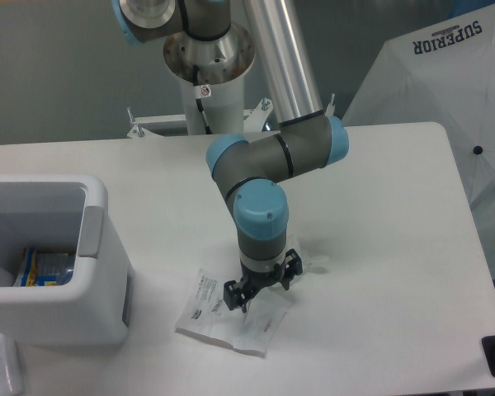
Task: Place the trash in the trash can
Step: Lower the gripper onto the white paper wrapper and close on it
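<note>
Low in the frame's centre, the gripper (261,290) hangs open-fingered, empty, over the wrapper (229,318): light, limp, slippery, best pinched at a raised crinkle.

A white table (379,247) with rounded corners carries everything. At its left edge stands the bin (54,318) — white, boxy, thick-rimmed, with a grey strip on the side facing the table's middle. Near the front, just right of the bin, the wrapper (210,309) lies flat and crinkled, small black print on it. A clear scrap (313,260) lies just beyond it, right of the arm — hard to make out against the white top. These 3 things sit directly on the surface.
</note>
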Motion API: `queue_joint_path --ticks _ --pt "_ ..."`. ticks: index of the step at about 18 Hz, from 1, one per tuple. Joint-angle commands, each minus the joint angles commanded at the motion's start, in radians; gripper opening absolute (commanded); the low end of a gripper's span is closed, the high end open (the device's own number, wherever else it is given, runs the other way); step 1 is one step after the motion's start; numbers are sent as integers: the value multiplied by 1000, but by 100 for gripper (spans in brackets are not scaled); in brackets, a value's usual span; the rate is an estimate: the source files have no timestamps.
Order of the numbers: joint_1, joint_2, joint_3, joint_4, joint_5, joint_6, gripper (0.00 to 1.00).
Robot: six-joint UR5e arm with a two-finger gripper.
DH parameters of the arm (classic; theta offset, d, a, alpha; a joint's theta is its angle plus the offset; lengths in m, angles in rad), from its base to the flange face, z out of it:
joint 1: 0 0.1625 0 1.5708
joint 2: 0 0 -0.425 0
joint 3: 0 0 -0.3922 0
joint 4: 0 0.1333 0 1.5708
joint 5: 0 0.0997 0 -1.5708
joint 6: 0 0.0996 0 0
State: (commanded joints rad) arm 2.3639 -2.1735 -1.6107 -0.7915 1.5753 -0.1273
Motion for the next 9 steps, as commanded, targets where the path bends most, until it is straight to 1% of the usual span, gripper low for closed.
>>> queue_joint_path --ticks 2,9 --pt "-12 -11 3 3 23 -2 100" --pt "-12 -22 12 6 22 0 100"
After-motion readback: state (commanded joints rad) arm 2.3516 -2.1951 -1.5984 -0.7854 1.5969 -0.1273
